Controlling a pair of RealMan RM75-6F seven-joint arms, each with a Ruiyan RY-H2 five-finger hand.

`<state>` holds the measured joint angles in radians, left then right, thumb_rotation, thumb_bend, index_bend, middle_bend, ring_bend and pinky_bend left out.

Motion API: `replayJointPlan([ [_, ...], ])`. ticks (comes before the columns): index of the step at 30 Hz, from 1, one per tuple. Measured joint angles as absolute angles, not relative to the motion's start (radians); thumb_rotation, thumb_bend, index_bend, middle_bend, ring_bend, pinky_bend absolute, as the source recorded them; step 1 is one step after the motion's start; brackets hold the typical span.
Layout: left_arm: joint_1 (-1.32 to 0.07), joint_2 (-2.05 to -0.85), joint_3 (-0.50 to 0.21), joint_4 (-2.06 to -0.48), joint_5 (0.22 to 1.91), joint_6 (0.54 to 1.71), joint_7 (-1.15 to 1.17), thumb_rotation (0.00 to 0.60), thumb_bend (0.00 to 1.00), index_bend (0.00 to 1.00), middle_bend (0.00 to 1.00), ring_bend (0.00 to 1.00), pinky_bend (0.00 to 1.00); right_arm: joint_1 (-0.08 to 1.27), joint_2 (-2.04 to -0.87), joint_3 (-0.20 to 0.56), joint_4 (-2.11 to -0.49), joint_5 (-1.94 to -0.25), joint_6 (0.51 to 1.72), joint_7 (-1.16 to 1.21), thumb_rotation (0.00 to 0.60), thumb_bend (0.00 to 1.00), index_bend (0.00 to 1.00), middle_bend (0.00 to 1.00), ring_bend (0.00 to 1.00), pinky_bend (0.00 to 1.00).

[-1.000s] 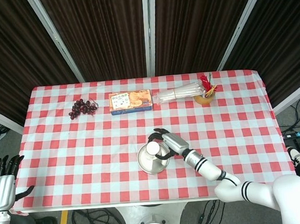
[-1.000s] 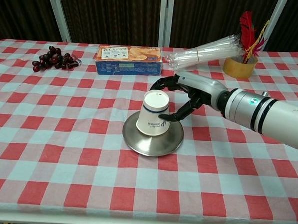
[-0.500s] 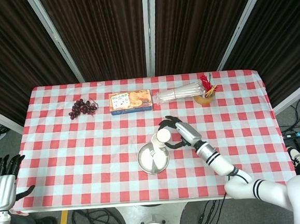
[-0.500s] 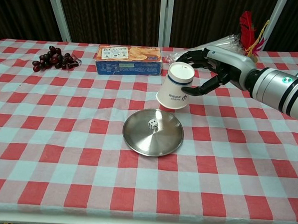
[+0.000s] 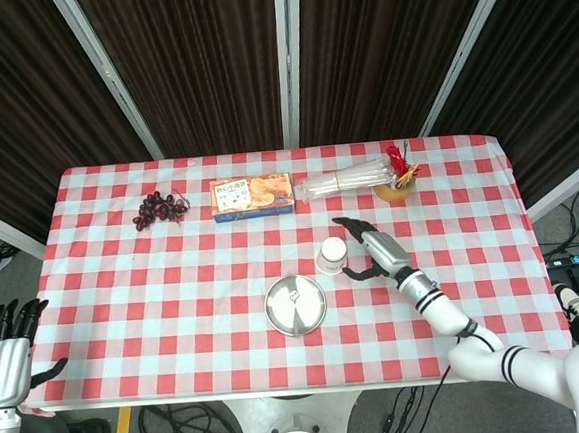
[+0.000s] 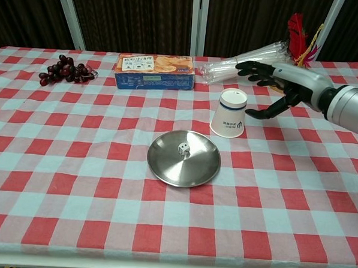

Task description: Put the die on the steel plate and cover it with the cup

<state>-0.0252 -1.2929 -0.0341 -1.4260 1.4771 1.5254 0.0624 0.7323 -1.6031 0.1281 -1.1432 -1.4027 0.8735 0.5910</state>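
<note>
I see my right hand (image 6: 276, 86) spread wide, holding nothing — the cup (image 6: 229, 114) stands upside down on the table (image 6: 74, 182) just left of it. Further left and nearer me, the die (image 6: 182, 148) sits on the plate (image 6: 183, 168), uncovered. My left hand (image 5: 7, 347) is off the table, fingers apart.

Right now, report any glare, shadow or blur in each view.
Chest view: even lighting, sharp focus; the round steel plate shows soft sheen, no harsh glare, and the white die reads clearly; the upside-down white paper cup casts only a faint shadow. Head view: sharp but small; the plate's die is barely resolvable.
</note>
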Motion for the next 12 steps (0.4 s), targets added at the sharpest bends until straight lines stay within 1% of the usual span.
replayJointPlan([
  [5,-0.031,-1.297,-0.038,-1.417,1.479,1.523,0.058,0.600,0.00,0.14,0.13,0.02,0.02,0.628,-1.485,0.103,-1.256,-1.429,1.054,0.473,0.600,0.25,0.00,0.08,0.00,0.00],
  [9,-0.038,-1.305,-0.042,-1.405,1.483,1.521,0.060,0.600,0.00,0.14,0.13,0.02,0.02,0.485,-1.373,0.065,-1.358,-1.430,1.227,0.311,0.600,0.24,0.00,0.08,0.00,0.00],
  [12,-0.042,-1.316,-0.045,-1.394,1.486,1.525,0.075,0.600,0.00,0.14,0.13,0.02,0.02,0.379,-1.305,0.037,-1.426,-1.422,1.334,0.249,0.600,0.24,0.01,0.08,0.00,0.00],
])
